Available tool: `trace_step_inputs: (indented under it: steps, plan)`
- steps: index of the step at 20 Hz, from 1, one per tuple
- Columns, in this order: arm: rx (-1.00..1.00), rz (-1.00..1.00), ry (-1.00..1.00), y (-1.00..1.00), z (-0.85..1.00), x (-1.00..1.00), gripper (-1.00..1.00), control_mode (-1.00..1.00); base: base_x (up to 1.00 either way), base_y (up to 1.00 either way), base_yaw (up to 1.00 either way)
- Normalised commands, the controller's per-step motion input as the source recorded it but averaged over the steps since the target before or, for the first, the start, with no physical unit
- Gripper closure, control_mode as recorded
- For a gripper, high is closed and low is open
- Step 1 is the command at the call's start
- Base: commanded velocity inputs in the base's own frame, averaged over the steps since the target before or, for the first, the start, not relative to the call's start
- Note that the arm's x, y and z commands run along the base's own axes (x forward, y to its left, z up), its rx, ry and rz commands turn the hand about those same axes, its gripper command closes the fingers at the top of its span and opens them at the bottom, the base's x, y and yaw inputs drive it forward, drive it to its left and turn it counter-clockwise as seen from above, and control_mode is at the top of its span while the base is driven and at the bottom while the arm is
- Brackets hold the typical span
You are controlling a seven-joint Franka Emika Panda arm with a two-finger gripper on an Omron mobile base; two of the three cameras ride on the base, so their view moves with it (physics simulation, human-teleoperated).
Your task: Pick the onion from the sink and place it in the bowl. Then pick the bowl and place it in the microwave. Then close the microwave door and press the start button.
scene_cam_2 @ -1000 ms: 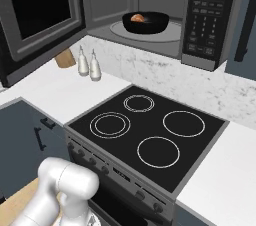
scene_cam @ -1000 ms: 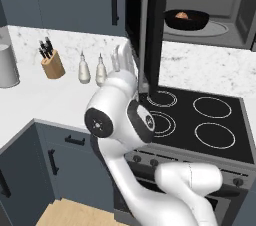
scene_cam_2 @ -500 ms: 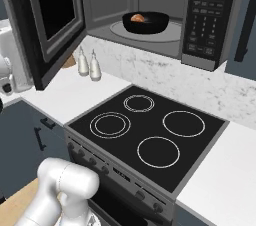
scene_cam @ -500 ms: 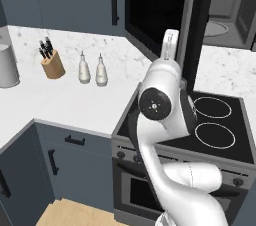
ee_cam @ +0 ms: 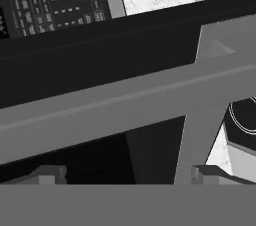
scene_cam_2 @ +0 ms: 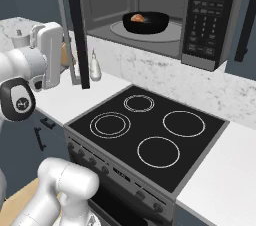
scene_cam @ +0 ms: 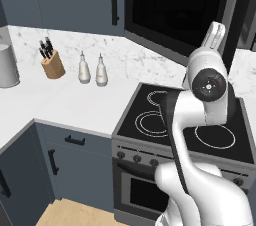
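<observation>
Two-finger gripper [ee_cam: 127, 172] spread wide, empty, pressed close to the tall dark grey microwave door [scene_cam_2: 76, 25], partly swung. Small orange-brown onion [scene_cam_2: 137, 18] sits in the shallow black bowl [scene_cam_2: 146, 22] inside the dark grey microwave [scene_cam_2: 165, 10], well apart from the jaws.

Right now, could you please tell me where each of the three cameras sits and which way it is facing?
Left base view: behind the arm's left, facing the microwave door and stove top; the arm rises at lower right.
Right base view: behind its right, facing the microwave with bowl and onion inside; arm at left.
Hand view: on the hand, against the door's edge; open claw tips at bottom.
Both base views share the stove top.
</observation>
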Motion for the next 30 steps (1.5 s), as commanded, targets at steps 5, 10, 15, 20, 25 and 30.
trace_step_inputs:
  steps: [5, 10, 15, 20, 25, 30]
  plan:
    - [0.15, 0.0, 0.0, -0.67, 0.13, 0.01, -1.0, -1.0, 0.0, 0.0, 0.0]
    - [0.1, -0.01, 0.0, -0.36, 0.16, 0.23, -1.0, -1.0, 0.0, 0.0, 0.0]
    - [0.03, 0.0, 0.0, -0.08, 0.04, 0.63, -1.0, -1.0, 0.0, 0.0, 0.0]
    - [0.0, 0.0, 0.0, -0.09, 0.0, 0.71, -1.0, -1.0, 0.0, 0.0, 0.0]
    - [0.06, 0.0, 0.0, -0.36, 0.0, 0.54, -1.0, -1.0, 0.0, 0.0, 0.0]
    - [0.06, 0.0, 0.01, -0.33, 0.0, 0.6, -1.0, -1.0, 0.0, 0.0, 0.0]
